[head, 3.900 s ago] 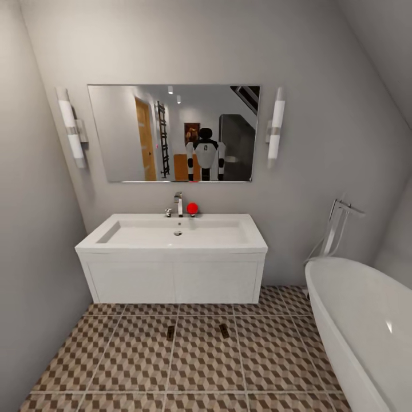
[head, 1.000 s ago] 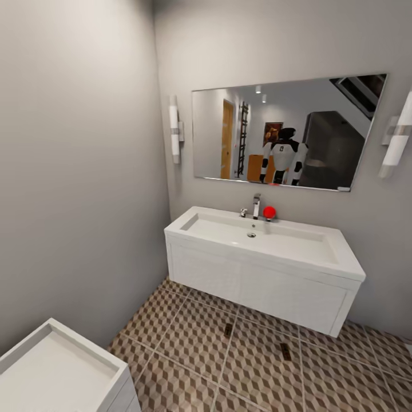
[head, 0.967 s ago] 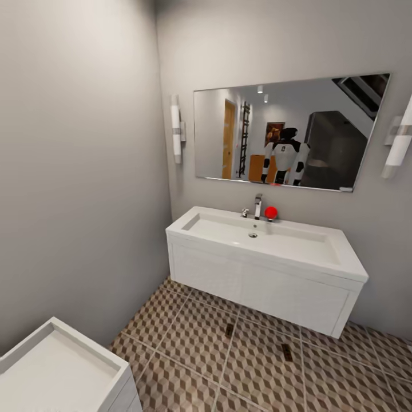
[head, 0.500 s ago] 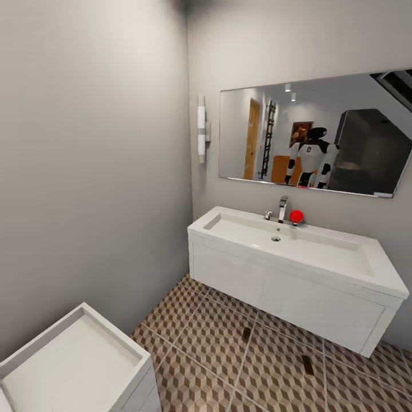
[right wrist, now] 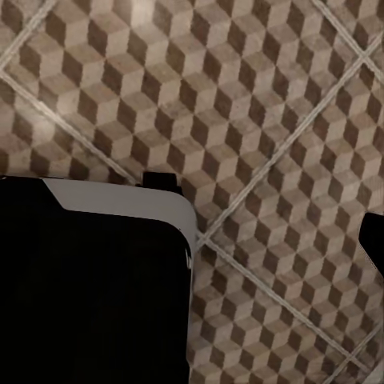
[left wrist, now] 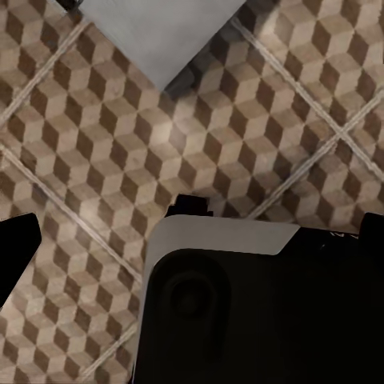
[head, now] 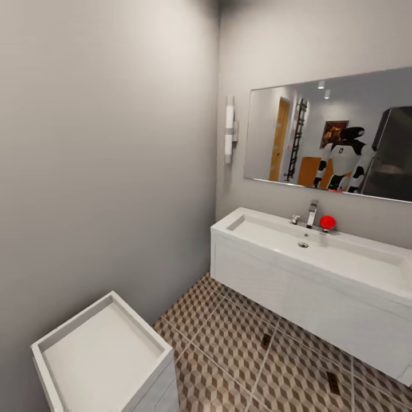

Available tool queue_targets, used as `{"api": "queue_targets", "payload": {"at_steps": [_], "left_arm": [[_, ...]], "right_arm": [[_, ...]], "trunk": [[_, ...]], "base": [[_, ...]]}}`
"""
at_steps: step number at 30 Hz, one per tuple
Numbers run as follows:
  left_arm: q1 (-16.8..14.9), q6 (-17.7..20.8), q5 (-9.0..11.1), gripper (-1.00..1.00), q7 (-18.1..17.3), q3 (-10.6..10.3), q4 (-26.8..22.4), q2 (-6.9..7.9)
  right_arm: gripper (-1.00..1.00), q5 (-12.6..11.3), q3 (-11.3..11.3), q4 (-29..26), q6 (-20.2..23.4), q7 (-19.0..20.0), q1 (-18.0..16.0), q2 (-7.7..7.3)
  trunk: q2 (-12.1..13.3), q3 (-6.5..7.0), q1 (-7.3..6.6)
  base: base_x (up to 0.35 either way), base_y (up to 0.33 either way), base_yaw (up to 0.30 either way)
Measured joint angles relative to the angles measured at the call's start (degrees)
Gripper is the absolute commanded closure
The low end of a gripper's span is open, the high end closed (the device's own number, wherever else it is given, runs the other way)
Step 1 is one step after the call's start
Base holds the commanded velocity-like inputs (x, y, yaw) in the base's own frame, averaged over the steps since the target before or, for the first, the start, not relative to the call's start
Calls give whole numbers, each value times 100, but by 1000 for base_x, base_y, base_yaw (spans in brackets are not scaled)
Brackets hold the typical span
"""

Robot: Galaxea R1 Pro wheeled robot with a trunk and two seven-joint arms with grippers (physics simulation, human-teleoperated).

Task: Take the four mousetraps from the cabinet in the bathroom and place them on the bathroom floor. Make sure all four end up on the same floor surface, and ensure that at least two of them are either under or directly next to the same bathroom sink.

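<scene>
Already two mousetraps (head: 265,340) (head: 332,382) are lying on the bathroom floor (head: 229,355) in the head view, dark slips just in front of the sink (head: 320,252), long axes pointing toward its vanity, while a white open-topped unit (head: 103,349) is standing near the left wall and a red ball (head: 327,222) is sitting beside the tap (head: 312,213). Looking down from the left wrist, patterned tile and a corner of something white (left wrist: 160,32) are showing above dark robot housing; whether that gripper is spread or pressed together I cannot tell. From the right wrist, bare tile is running past more dark housing, its gripper's state likewise unreadable, and I judge the remaining traps are waiting in the cabinet, somewhere off to the side.
</scene>
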Motion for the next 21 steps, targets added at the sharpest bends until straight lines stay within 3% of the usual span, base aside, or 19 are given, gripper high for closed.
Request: {"api": "queue_targets", "payload": {"at_steps": [21], "left_arm": [[0,0,0,-100,0,-4,0,-1]], "right_arm": [[-100,-5,-15,0,0,0,0,22]], "trunk": [[0,0,0]], "base": [[0,0,278]]}}
